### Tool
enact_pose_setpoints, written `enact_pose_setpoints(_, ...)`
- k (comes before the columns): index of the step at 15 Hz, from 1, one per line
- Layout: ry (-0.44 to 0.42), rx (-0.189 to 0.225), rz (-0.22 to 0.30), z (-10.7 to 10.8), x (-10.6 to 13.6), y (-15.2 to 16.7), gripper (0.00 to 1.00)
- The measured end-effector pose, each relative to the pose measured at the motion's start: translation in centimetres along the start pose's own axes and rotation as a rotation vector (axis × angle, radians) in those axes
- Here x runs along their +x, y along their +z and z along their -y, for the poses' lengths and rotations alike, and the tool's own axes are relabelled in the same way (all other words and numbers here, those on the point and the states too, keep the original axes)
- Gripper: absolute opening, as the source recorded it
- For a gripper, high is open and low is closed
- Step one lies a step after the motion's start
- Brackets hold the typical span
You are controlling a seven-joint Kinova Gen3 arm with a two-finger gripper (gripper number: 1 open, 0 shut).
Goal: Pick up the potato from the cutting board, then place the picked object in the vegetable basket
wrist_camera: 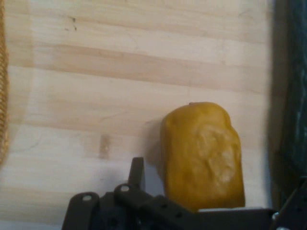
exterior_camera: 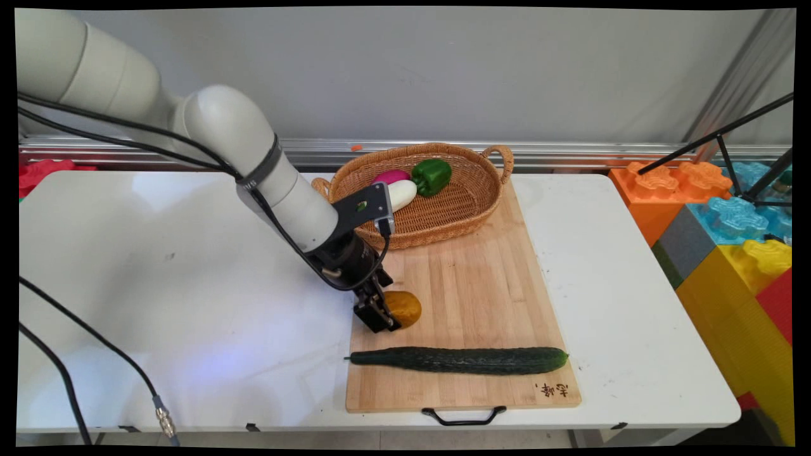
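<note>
- The claw (exterior_camera: 380, 322) is down at the wooden cutting board (exterior_camera: 481, 285), low against a yellow-orange vegetable (exterior_camera: 407, 307), a lumpy, rounded piece that lies between its fingers.
- Judged from both views, the vegetable sits between the claw's open fingers. A grip here would be surest with the claw centred over the lump, taking it across its narrower width, since the rounded sides could let it roll or slip out.
- The claw looks open and holds nothing. In the hand view one finger (wrist_camera: 137, 167) stands close beside the vegetable (wrist_camera: 201, 153) with a strip of shadowed board between them. The claw stands fully open.
- A long dark cucumber (exterior_camera: 456, 360) lies across the board near the claw, on its camera-facing side, apart from the vegetable.
- Beyond the claw, towards the wall, a wicker basket (exterior_camera: 469, 202) holding a green pepper (exterior_camera: 432, 175) rests on the board's far end.
- The board lies on the white counter (exterior_camera: 190, 285).
</note>
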Motion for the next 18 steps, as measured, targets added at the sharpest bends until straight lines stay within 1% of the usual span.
enact_pose_setpoints(3,-0.006,0.0,-0.032,0.4,-0.8,1.0,1.0)
enact_pose_setpoints(6,-0.008,-0.001,-0.053,0.7,-1.3,1.6,1.0)
enact_pose_setpoints(7,-0.008,-0.003,-0.061,0.7,-1.5,1.7,0.0)
enact_pose_setpoints(10,-0.015,-0.02,-0.09,0.8,-1.4,1.8,0.0)
enact_pose_setpoints(12,-0.024,-0.041,-0.112,0.9,-1.1,1.4,0.0)
enact_pose_setpoints(14,-0.032,-0.061,-0.144,1.2,-0.3,0.3,0.0)
enact_pose_setpoints(17,-0.04,-0.072,-0.19,1.7,1.4,-1.0,0.0)
enact_pose_setpoints(18,-0.044,-0.074,-0.213,1.9,2.4,-1.6,0.0)
